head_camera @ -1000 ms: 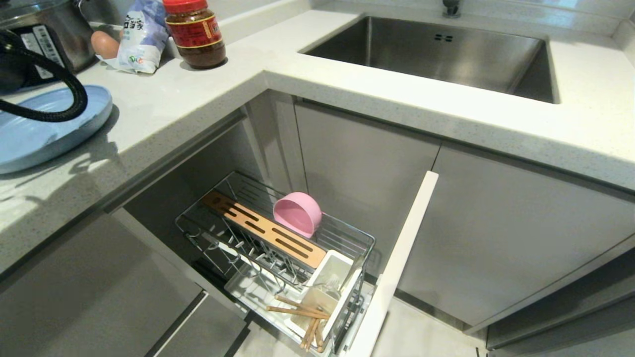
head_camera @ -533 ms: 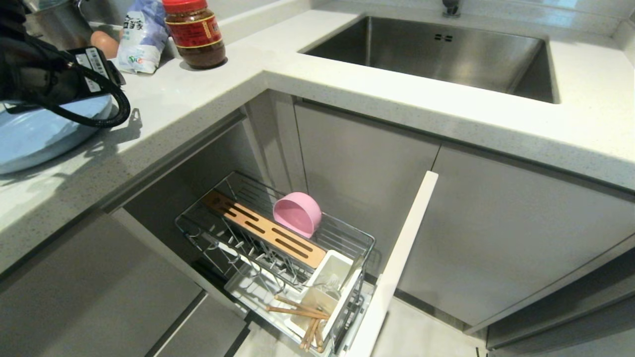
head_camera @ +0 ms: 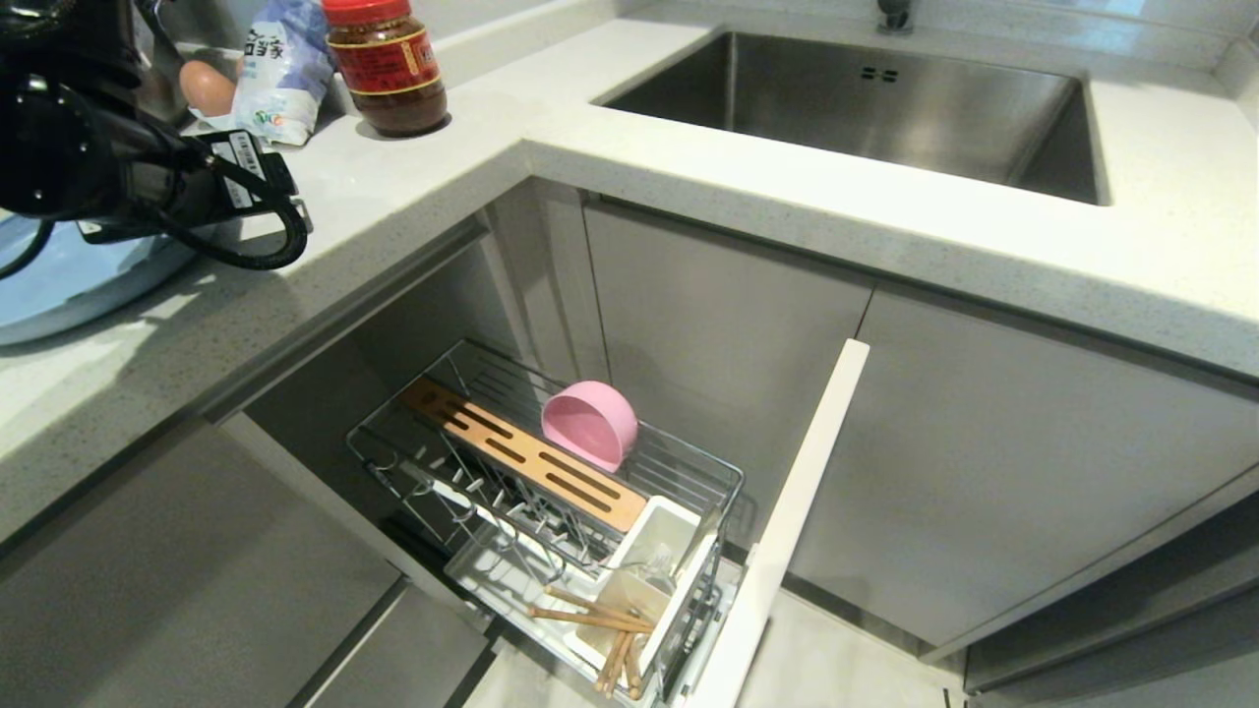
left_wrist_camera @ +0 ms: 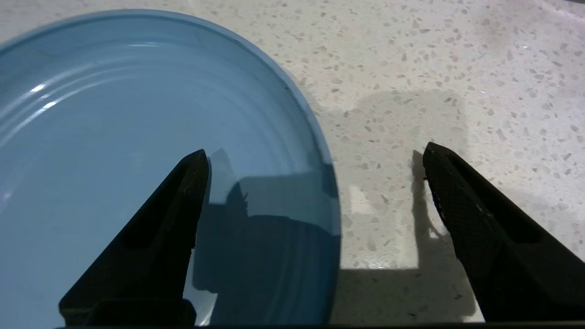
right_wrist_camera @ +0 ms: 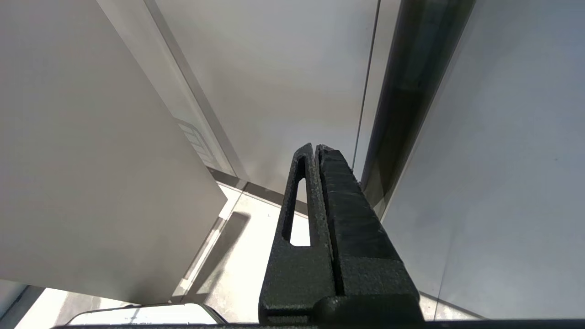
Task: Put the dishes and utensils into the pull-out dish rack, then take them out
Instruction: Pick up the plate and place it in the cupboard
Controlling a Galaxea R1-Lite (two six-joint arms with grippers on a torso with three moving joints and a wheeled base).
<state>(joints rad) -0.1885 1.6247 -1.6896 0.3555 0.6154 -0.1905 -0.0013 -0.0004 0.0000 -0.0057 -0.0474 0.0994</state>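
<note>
The light blue plate (left_wrist_camera: pixel 137 114) lies flat on the speckled countertop (left_wrist_camera: pixel 434 68), at the left edge of the head view (head_camera: pixel 49 290). My left gripper (left_wrist_camera: pixel 315 153) hangs open above its rim, one finger over the plate and the other over bare counter, holding nothing. Below, the pull-out dish rack (head_camera: pixel 703 477) stands drawn out. A pink bowl (head_camera: pixel 588 425) leans on its side at the rack's back. Wooden chopsticks (head_camera: pixel 595 621) lie across the white utensil cup (head_camera: pixel 679 521), where a thin silver piece, likely the fork (head_camera: pixel 657 564), also shows. My right gripper (right_wrist_camera: pixel 315 148) is shut and empty, facing cabinet fronts.
A red-lidded jar (head_camera: pixel 389 64), a bag (head_camera: pixel 280 69) and an egg (head_camera: pixel 207 87) stand at the back of the counter. The steel sink (head_camera: pixel 1062 147) is to the right. The rack's white front panel (head_camera: pixel 797 511) juts out beside grey cabinet doors.
My left arm has swung in from the left edge of the head view, rightward over the plate's far rim. The plate, bowl and chopsticks have not moved.
</note>
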